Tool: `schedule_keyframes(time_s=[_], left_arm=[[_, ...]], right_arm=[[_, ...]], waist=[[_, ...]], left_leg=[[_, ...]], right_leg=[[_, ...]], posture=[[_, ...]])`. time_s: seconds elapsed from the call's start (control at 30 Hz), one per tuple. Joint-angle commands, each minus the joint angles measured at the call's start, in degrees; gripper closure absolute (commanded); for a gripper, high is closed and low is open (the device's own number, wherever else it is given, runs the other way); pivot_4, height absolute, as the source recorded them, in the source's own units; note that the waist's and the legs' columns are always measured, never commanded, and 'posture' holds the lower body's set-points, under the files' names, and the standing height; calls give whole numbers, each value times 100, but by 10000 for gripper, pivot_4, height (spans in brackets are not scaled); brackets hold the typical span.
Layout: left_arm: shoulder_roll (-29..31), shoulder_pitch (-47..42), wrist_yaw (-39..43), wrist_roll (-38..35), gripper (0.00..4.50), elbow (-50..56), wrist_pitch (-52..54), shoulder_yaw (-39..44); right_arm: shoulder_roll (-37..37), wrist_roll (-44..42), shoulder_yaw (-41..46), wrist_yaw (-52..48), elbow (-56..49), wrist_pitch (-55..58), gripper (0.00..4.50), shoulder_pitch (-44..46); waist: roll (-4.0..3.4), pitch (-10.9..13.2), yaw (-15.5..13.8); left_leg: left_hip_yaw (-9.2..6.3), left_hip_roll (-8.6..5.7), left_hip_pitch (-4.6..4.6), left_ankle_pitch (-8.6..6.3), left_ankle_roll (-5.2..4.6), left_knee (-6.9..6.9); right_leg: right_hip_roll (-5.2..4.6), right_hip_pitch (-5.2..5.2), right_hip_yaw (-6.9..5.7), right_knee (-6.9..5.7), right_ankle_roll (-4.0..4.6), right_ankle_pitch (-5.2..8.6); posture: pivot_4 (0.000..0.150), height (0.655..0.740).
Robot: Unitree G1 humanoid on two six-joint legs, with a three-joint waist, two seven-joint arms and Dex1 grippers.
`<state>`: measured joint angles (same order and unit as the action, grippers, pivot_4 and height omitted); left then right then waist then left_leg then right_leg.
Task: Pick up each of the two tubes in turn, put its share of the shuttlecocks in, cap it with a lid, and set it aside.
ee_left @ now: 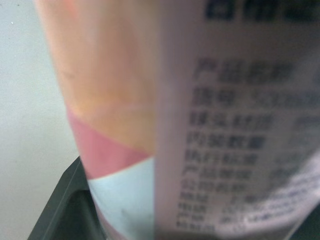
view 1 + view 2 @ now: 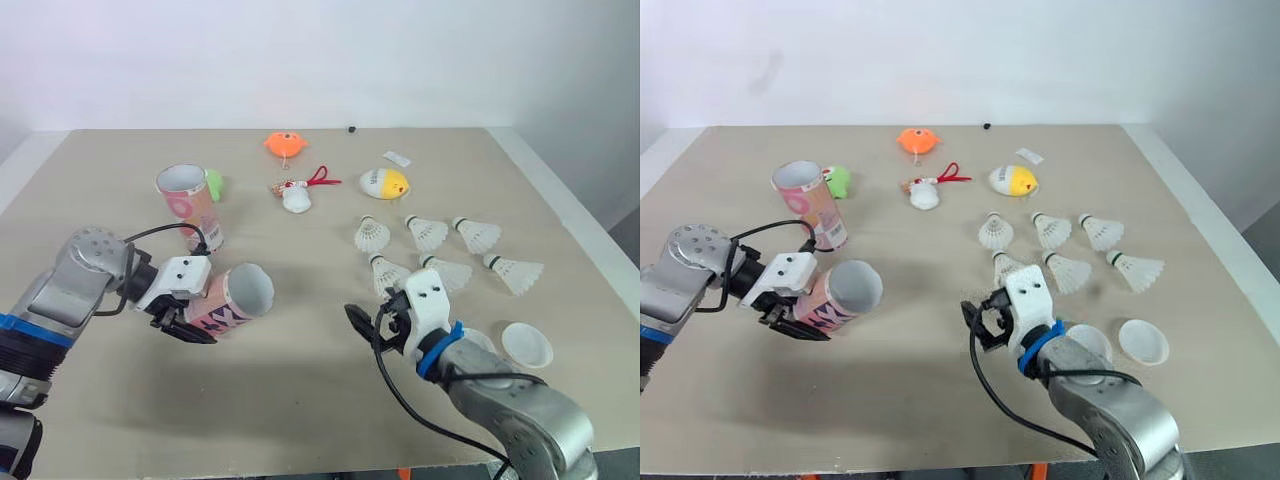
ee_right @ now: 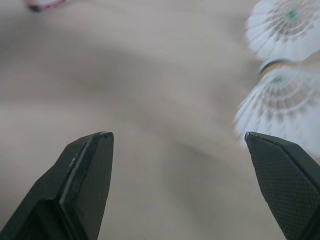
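From the head camera, the left pincer [image 2: 188, 318] is clamped on the held tube [image 2: 238, 296], lifted off the table [image 2: 300, 400] near its left front corner and tipped over, open mouth facing the middle. Its mouth looks empty. The standing tube [image 2: 190, 205] is upright farther back on the left, uncapped, with a green toy [image 2: 214, 184] just behind it. All six shuttlecocks [image 2: 428, 232] lie in two rows on the right half. Two lids [image 2: 527, 345] rest by the front right edge, neither on a tube. The right pincer [image 2: 375, 318] hangs spread and empty, just in front of the nearest shuttlecock.

At the left wrist, the held tube [image 1: 200, 125] sits pressed between the dark fingers [image 1: 65, 200].

At the right wrist, the right pincer [image 3: 176, 135] is wide apart with bare table between its tips and two shuttlecocks [image 3: 280, 100] just beside one finger.

So I judge only the first pick-up done. Filling, capping and setting aside both tubes remain.
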<state>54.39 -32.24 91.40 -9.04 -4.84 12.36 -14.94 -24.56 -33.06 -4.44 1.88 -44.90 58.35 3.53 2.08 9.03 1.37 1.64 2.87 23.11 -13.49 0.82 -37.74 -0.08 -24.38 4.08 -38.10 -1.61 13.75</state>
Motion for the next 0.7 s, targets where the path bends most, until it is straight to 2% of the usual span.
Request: schedule_keyframes(time_s=[0.03, 0.5, 0.67, 0.7], left_arm=[[-17, 52, -46, 111, 14956, 122, -25, -68], [-35, 276, -218, 21, 14956, 540, 169, 71], [-19, 432, -282, -40, 14956, 719, 275, 153], [-17, 456, -291, -45, 15046, 744, 290, 168]], right_arm=[[87, 339, -12, 48, 335, -131, 0, 195], [637, 1385, -448, -272, 1620, -740, 0, 780], [633, 1790, -475, -391, 1989, -1030, 0, 924], [631, 1850, -468, -420, 2005, -1077, 2479, 928]], waist=[[-1, -1, 0], [-7, -3, -1], [-7, -3, -1], [-8, -3, -1]], left_leg=[[-2, 0, 2, -1, 0, 1], [-2, -7, 4, -1, -2, 1], [-1, -11, 5, -1, -2, 0], [-1, -11, 5, -1, -2, 0]], right_leg=[[0, 0, -2, 0, -7, 0], [-4, 0, 1, 0, -23, -6], [-7, 0, 4, 0, -21, -3], [-7, 1, 4, 0, -22, -3]], posture=[[1500, 7400], [1500, 7400], [1500, 7400], [1500, 7400]])
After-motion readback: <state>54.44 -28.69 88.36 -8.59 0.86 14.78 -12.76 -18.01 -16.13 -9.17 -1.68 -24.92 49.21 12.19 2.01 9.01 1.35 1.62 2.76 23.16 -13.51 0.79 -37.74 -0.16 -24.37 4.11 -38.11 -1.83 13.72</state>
